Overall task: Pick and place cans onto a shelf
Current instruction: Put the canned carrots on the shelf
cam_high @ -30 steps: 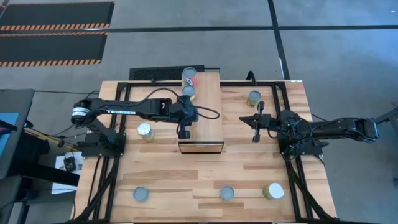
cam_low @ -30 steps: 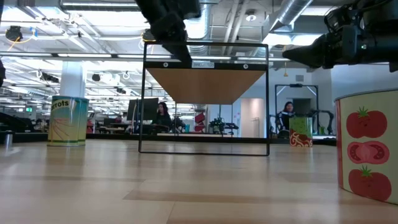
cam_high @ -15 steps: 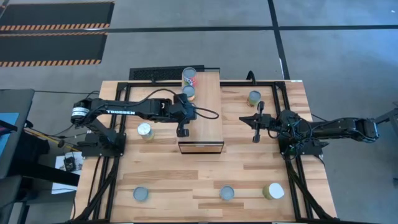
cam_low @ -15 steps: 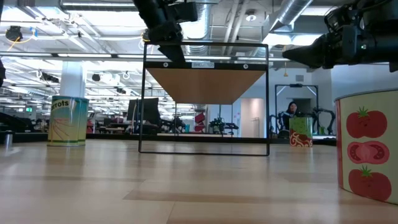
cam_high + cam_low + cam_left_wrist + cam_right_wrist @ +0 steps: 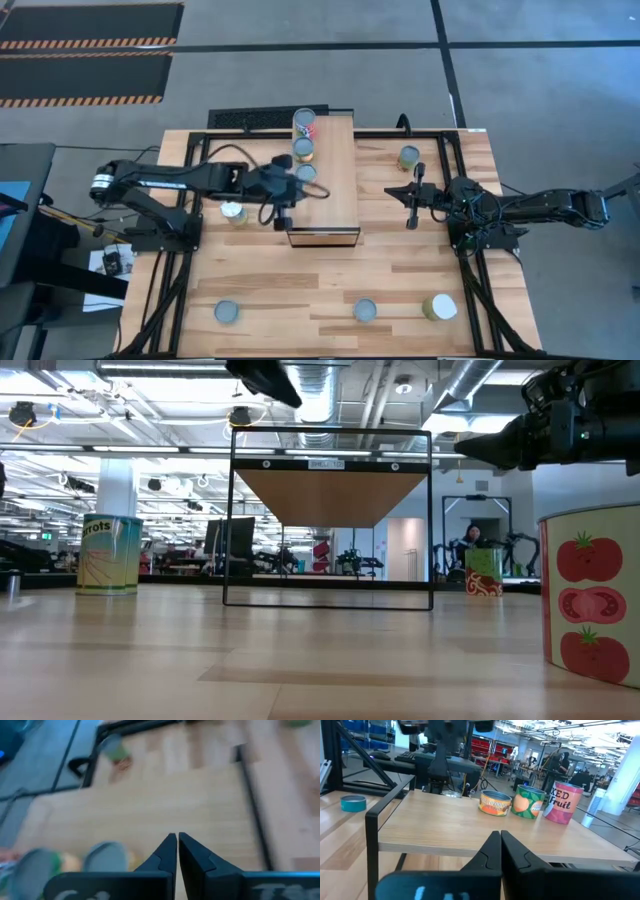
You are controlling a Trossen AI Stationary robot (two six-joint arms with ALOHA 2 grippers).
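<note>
The light-wood shelf [image 5: 335, 180] stands at the table's far middle. Three cans stand upright in a row on its top, along its left side: a red-and-white one [image 5: 305, 122], a yellow-green one [image 5: 303, 149] and a grey-topped one [image 5: 306, 172]. They also show in the right wrist view [image 5: 527, 802]. My left gripper [image 5: 315, 190] is shut and empty, just above the shelf's left edge, beside the nearest can; its shut fingertips show in the left wrist view [image 5: 178, 845]. My right gripper [image 5: 390, 191] is shut and empty, right of the shelf [image 5: 500, 845].
Loose cans stand on the table: one left of the shelf [image 5: 233, 211], one at the far right [image 5: 408, 157], and three near the front edge [image 5: 227, 312] [image 5: 365, 310] [image 5: 438, 307]. A black frame [image 5: 455, 180] runs around the table.
My left gripper has drawn back from over the shelf toward the table's left edge and has risen. The third can now shows on the shelf where the gripper stood.
</note>
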